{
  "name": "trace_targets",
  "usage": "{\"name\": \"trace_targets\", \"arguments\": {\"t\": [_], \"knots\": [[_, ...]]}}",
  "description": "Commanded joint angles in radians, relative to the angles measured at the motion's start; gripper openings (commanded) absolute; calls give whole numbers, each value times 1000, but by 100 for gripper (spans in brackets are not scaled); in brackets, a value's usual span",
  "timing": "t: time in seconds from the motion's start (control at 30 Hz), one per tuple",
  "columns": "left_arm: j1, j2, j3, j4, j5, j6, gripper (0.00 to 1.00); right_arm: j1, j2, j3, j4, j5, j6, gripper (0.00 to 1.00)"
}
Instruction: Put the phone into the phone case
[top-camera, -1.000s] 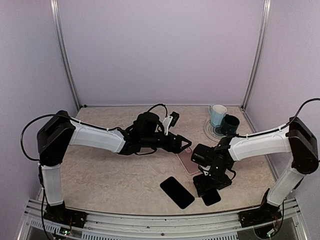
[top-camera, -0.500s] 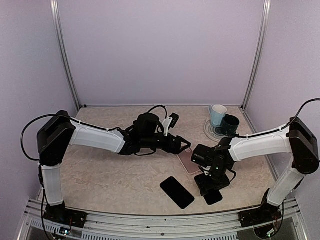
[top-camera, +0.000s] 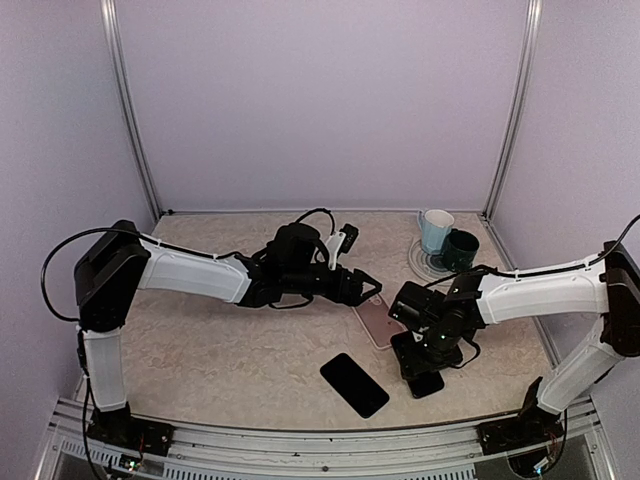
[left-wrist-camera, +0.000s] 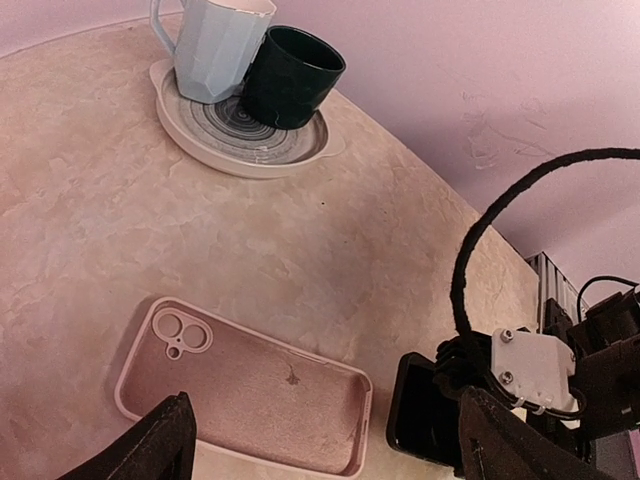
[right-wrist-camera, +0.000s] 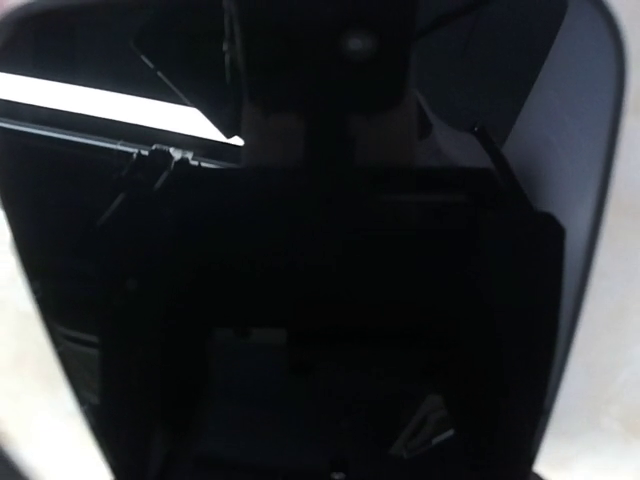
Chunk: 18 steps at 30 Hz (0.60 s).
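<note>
The left gripper hovers over the far end of the case on the marbled table, fingers spread wide with nothing between them. The right gripper grips the phone and is lifting it just right of the case. Dark glass fills the wrist view. Beyond the case stands a plate with a pale mug and a dark mug. The pink case lies flat. A black slab lies near it, towards the arm bases.
</note>
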Motion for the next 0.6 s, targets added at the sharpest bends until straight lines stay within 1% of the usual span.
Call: {"name": "trace_targets", "arguments": {"t": [0.0, 0.1, 0.2, 0.37, 0.57], "knots": [[16, 4, 18, -9, -14, 13, 90, 8, -30, -20, 24, 63, 14, 59], [37, 6, 17, -19, -32, -5, 90, 7, -40, -3, 49, 110, -19, 58], [71, 4, 12, -30, -48, -40, 90, -13, -34, 46, 94, 159, -103, 58], [105, -6, -11, -38, -81, -54, 90, -102, 7, 108, 304, 147, -283, 56], [137, -48, -46, -37, -133, -57, 90, -175, 119, 182, 523, 159, -427, 56]]}}
